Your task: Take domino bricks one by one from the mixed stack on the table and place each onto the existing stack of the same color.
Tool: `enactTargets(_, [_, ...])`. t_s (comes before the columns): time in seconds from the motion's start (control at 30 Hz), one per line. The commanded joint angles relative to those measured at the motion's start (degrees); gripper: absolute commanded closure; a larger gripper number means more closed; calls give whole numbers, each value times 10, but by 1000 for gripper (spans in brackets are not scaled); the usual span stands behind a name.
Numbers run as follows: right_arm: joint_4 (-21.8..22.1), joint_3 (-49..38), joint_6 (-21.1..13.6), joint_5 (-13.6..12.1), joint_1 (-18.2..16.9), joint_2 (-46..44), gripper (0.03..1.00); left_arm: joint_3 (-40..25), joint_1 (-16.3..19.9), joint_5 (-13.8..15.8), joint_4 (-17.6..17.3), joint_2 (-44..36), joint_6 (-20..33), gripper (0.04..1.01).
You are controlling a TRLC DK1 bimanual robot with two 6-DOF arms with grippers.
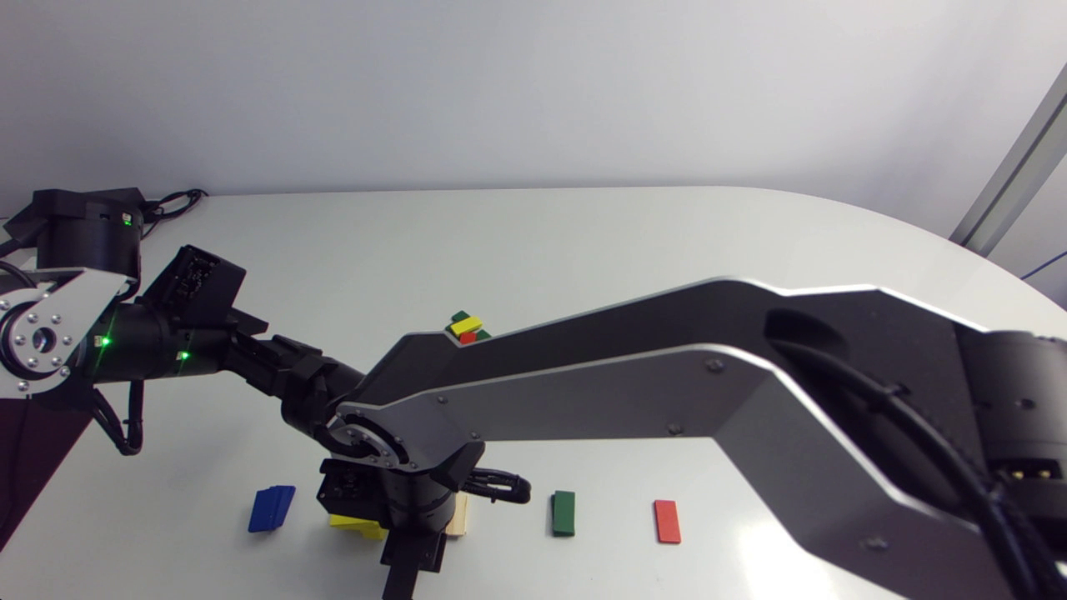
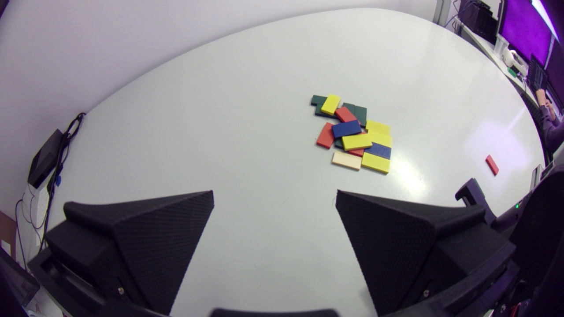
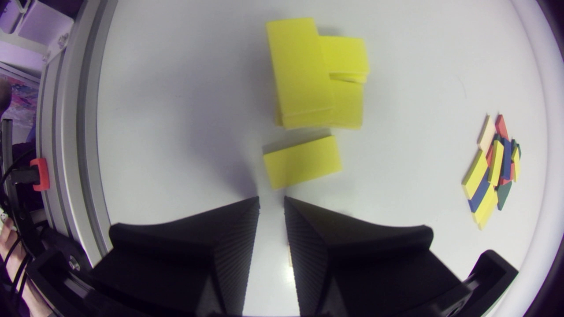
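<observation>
My right end effector (image 3: 272,200) is barely parted and empty, one yellow brick (image 3: 302,160) lying just ahead, beside the yellow stack (image 3: 308,70). My left end effector (image 2: 274,193) is wide open, empty; one mixed stack (image 2: 354,134) ahead on the counter (image 2: 220,110).

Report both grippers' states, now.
Left gripper: open, empty.
Right gripper: fingers barely apart, holding nothing; a yellow brick is just ahead of them.

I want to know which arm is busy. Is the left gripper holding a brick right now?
No, the left gripper is wide open, and only bare table shows between its fingers.
</observation>
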Motion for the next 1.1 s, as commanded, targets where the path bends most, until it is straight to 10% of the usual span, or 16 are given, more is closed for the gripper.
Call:
enactTargets(0.0, [-12,12,-12,0,-2,30,798,14,-2,6,-1,2,0,57])
enactTargets(1.07, [-18,48,-11,6,-12,56,798,13,8,13,4,14,10,57])
